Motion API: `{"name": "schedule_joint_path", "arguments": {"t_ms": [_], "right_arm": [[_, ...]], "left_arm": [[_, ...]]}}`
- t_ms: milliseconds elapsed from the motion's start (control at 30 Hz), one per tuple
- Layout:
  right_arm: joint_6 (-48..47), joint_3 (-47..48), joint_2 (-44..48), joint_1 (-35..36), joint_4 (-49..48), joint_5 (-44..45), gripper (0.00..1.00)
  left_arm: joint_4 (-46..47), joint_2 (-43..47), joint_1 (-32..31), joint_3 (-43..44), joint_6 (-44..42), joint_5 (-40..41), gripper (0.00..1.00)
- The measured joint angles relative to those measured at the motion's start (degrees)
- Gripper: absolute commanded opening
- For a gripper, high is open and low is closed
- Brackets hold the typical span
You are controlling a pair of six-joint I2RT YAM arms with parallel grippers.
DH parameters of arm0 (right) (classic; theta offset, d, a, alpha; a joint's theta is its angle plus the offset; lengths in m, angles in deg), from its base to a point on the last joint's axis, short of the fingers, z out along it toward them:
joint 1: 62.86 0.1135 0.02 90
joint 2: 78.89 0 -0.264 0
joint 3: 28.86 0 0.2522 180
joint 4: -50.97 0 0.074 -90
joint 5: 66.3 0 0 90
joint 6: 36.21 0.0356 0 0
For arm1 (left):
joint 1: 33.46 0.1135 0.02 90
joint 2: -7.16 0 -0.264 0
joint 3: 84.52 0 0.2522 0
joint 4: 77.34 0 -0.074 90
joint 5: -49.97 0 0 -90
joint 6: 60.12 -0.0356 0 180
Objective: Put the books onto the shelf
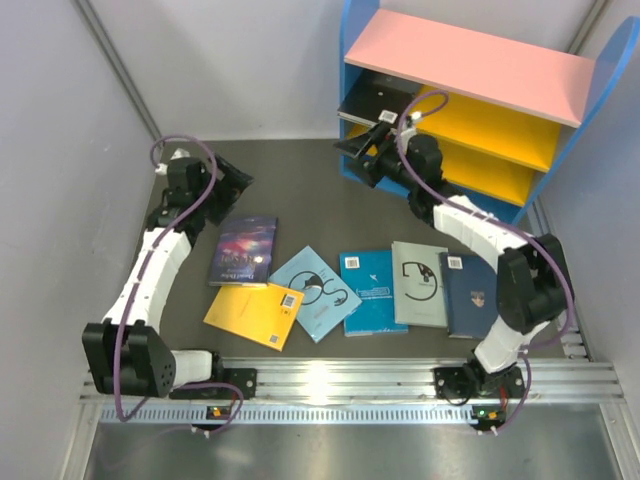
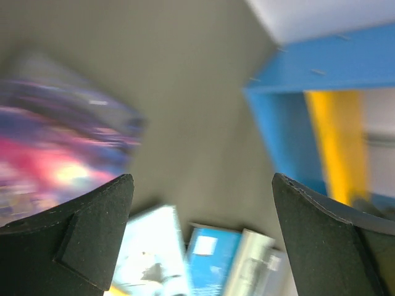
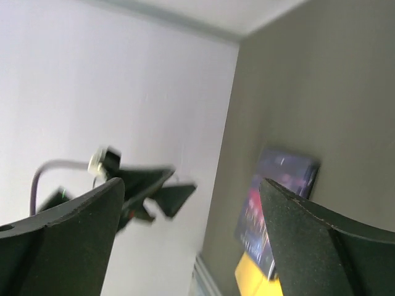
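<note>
The shelf [image 1: 470,60] stands at the back right, and a black-grey book [image 1: 375,97] lies on its upper yellow board. Six books lie flat on the table: purple galaxy [image 1: 245,250], yellow-orange [image 1: 255,315], light blue [image 1: 312,292], teal-blue [image 1: 370,290], grey-green [image 1: 418,283] and navy [image 1: 468,293]. My right gripper [image 1: 352,155] hangs open and empty just in front of the shelf's left panel, apart from the black-grey book. My left gripper [image 1: 238,182] is open and empty above the table, behind the purple book [image 2: 55,160]. In the right wrist view the right gripper [image 3: 192,182] holds nothing.
White walls close in the table on the left and at the back. An aluminium rail [image 1: 330,380] carries both arm bases at the near edge. The left wrist view, with the left gripper [image 2: 202,179], shows the shelf's blue panel [image 2: 290,129] to the right.
</note>
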Motion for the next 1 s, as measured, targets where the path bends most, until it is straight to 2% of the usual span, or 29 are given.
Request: {"name": "schedule_joint_path", "arguments": {"t_ms": [167,333,600,1000], "right_arm": [[-4.5,-2.38,3.96,10.49,4.04,-1.77,0.91],[-3.76,-3.45,-1.7,15.61,2.16,-4.35,0.89],[-2.47,2.12,-20.55,18.25,5.01,-4.96,0.88],[-1.7,10.58,-28.98,24.76,6.43,-4.11,0.87]], "left_arm": [[-6.8,1.18,9.44,-4.35,-7.15,1.51,0.99],[-13.2,-0.09,15.85,-8.0,-12.37,3.65,0.99],[-13.51,-2.97,18.71,-12.55,-16.94,3.65,0.99],[-11.26,-7.69,19.32,-14.84,-18.25,1.53,0.98]]}}
